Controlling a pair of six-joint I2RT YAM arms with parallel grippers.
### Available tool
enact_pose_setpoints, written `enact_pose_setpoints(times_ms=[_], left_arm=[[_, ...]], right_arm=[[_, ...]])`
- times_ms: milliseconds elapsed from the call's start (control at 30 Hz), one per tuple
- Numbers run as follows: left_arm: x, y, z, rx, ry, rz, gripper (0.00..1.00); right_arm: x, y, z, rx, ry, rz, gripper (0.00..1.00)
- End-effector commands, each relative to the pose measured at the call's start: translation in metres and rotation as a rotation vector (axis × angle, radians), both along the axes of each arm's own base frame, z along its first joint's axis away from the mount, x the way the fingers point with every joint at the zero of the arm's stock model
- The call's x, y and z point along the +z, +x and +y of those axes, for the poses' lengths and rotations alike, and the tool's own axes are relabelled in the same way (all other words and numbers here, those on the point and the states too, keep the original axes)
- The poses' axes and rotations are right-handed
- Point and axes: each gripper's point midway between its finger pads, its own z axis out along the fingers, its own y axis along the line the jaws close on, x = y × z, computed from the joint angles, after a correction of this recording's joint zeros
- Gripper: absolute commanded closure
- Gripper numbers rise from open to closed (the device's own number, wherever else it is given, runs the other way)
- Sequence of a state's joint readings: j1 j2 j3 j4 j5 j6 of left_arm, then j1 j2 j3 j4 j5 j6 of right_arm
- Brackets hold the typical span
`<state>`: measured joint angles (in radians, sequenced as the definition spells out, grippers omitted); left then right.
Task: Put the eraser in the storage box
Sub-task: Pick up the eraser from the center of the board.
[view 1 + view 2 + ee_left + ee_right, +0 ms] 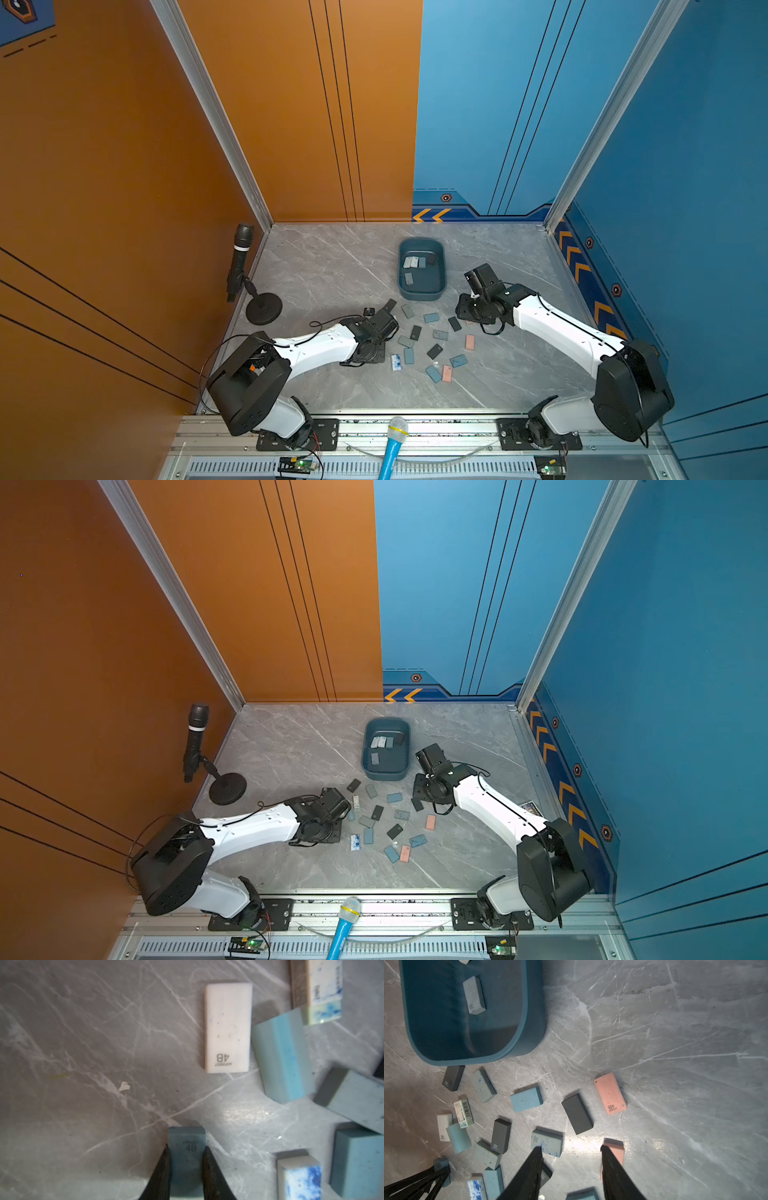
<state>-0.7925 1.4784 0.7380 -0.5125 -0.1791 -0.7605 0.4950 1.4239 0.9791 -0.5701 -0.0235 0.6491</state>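
Eraser (pixel 186 1136): blue-grey block clamped between the two black fingers of the left pincer (pixel 186 1147), stamped end poking out past the tips. Matte rubber, rounded corners, dark "4B" print. Long axis runs along the fingers, pointing away from the wrist. In both top views the left arm (pixel 324 347) hides it, lower centre of frame, at the left edge of the loose erasers (pixel 431 318), below-left of the teal plastic storage box (pixel 420 295). Table (pixel 332 266): grey marble look, white veins. Right pincer (pixel 570 1147) gapes, nothing between.
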Motion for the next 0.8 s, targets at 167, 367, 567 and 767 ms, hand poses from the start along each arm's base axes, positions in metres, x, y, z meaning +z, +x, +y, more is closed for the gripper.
enact_pose_setpoints(times_ms=[167, 367, 567, 767], left_arm=[[-0.002, -0.014, 0.002, -0.001, -0.014, 0.065, 0.8], [0.006, -0.011, 0.001, 0.0, -0.021, 0.054, 0.8], [0.02, -0.004, -0.004, -0.001, -0.036, 0.031, 0.8], [0.041, 0.006, -0.008, -0.006, -0.05, -0.007, 0.8]], right_arm=[[0.001, 0.004, 0.003, -0.017, 0.023, 0.004, 0.52], [0.0, 0.005, 0.002, -0.017, 0.021, 0.005, 0.52], [-0.002, 0.006, 0.0, -0.022, 0.022, 0.006, 0.52], [-0.002, 0.006, -0.004, -0.026, 0.023, 0.006, 0.52]])
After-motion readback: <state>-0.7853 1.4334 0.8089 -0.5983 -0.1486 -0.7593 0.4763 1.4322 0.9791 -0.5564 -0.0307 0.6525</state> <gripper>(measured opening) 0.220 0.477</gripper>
